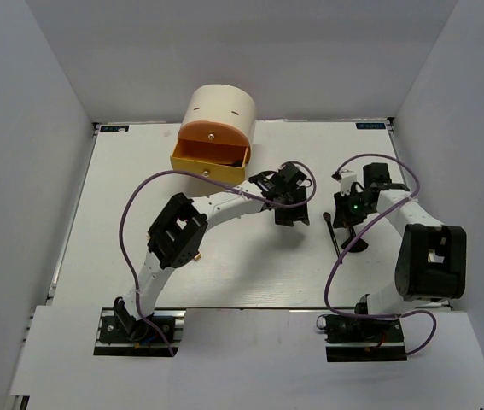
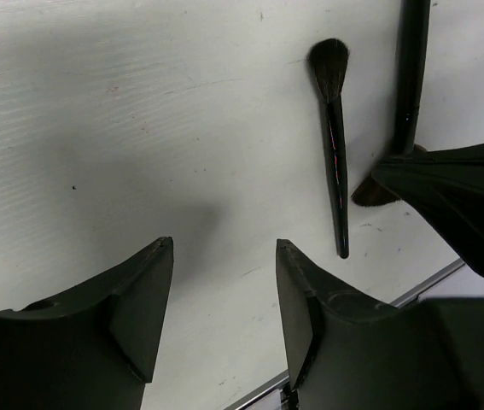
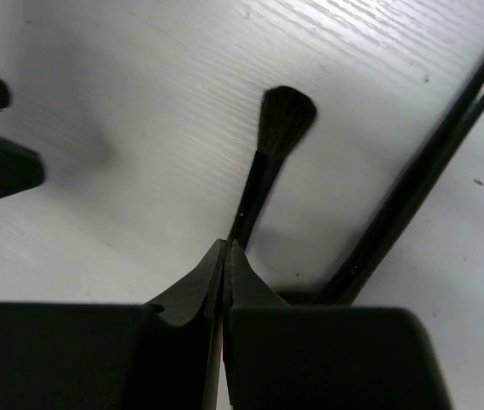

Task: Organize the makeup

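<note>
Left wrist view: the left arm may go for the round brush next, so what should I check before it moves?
1. Left pincer open and empty: ok.
2. Round brush lying flat, untouched: ok.
3. Left pincer lined up over the round brush: not ok, it lies off to one side.
4. Right pincer clear of the round brush: ok, shut beside it.
5. Fan brush free of the right pincer: cannot tell, its head is partly hidden.
6. Orange drawer open: ok.

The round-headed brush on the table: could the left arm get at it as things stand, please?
Probably yes. The left gripper is open, with only bare table between it and the round-headed brush. The shut right gripper close by its handle might crowd the approach.
</note>
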Controlling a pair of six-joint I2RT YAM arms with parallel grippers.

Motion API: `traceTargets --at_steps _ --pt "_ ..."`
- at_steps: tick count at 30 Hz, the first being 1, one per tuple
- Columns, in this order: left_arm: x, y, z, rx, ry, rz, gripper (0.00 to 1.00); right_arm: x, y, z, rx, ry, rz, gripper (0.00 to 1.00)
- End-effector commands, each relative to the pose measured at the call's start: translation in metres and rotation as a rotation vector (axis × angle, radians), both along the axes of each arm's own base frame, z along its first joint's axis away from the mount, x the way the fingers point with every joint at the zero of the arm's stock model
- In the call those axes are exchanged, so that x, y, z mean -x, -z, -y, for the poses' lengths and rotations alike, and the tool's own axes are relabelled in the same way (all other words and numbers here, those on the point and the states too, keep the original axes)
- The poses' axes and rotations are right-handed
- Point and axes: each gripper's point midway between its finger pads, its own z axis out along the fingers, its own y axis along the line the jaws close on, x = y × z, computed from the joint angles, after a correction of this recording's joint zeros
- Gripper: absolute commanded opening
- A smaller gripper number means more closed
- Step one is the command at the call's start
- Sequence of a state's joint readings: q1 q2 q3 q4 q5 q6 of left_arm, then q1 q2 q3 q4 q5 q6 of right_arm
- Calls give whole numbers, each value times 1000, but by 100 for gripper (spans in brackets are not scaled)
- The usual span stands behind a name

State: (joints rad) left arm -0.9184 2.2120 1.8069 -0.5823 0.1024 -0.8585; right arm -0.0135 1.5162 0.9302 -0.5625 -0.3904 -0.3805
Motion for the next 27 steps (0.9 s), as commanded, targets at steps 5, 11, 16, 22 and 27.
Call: traceTargets --at_steps 5,11,16,22,27 --pt "-5 -55 -2 78 -33 79 68 -13 14 21 191 21 61 0" --pt "-5 -55 -3 74 -37 77 72 -3 35 18 227 -5 4 0" --pt "-5 -55 -5 67 -41 78 73 7 45 10 228 -21 -33 0" --pt "-1 -53 -9 56 -48 63 73 21 45 -11 148 -66 -87 0" --pt "1 -52 -10 55 -47 58 73 31 31 -50 -11 -116 -160 0"
